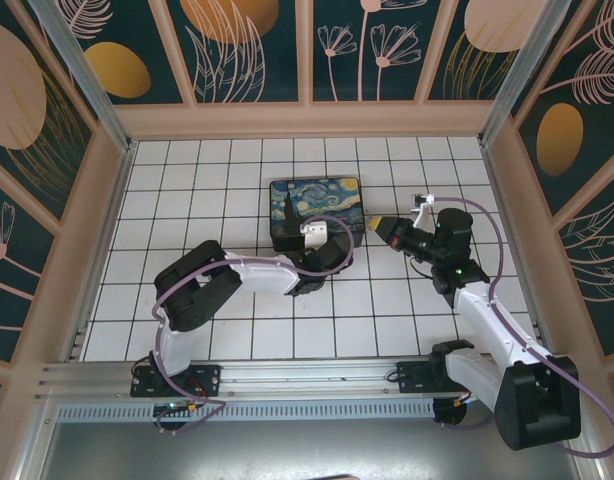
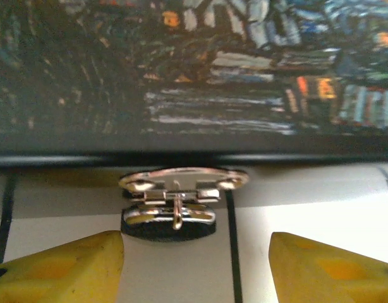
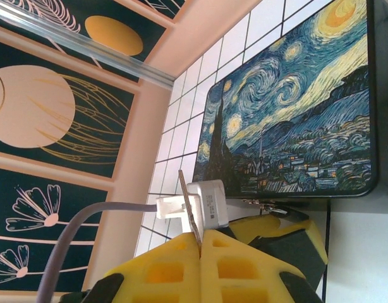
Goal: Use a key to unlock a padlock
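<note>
Key (image 3: 189, 205), a thin grey metal sliver (right claw (image 3: 200, 245) pinches it).

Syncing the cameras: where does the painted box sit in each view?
Top external: box, centre.
Left wrist: box, across the top.
Right wrist: box, upper right.
Shared landmark: left claw at the box's near side.

Counted items were as follows: one painted box (image 1: 315, 205), one padlock (image 2: 176, 205), one key (image 3: 190, 208). Two grippers were present: one left gripper (image 2: 195, 259), one right gripper (image 3: 200, 246). Each had two yellow fingers (image 2: 67, 268).
</note>
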Motion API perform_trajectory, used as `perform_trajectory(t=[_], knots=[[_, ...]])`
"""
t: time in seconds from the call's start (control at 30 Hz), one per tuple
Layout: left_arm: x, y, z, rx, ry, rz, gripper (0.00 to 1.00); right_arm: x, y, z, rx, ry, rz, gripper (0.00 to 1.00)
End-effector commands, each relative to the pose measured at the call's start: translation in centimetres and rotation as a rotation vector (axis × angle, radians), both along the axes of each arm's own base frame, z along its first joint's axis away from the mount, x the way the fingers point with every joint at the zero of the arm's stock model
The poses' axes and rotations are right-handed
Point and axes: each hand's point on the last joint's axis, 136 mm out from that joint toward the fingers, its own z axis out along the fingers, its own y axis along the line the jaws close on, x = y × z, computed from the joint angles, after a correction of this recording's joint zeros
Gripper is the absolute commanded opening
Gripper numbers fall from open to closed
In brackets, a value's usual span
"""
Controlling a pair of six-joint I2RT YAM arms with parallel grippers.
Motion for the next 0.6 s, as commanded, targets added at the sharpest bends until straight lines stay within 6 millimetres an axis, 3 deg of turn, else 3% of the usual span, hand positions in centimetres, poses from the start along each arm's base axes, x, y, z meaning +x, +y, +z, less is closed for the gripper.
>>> perform_trajectory(t=[0.0,0.17,0.33,0.57], knots=[[0.8,0.7,-0.2,0.06,-0.03,0.064,0.61,0.1,0.0,2.7,0.006,-0.09,0.017,0.0],[1.4,0.7,-0.8,0.083,-0.026,0.076,0.57,-0.1,0.2,2.7,0.009,-0.093,0.028,0.0],[1.9,1.3,-1.5,0.122,-0.019,0.083,0.33,-0.3,0.1,2.2,0.008,-0.085,0.027,0.0],[1.4,0.9,1.8,0.179,-0.031,-0.019,0.17,-0.4,-0.3,1.7,-0.029,-0.074,0.012,0.0]])
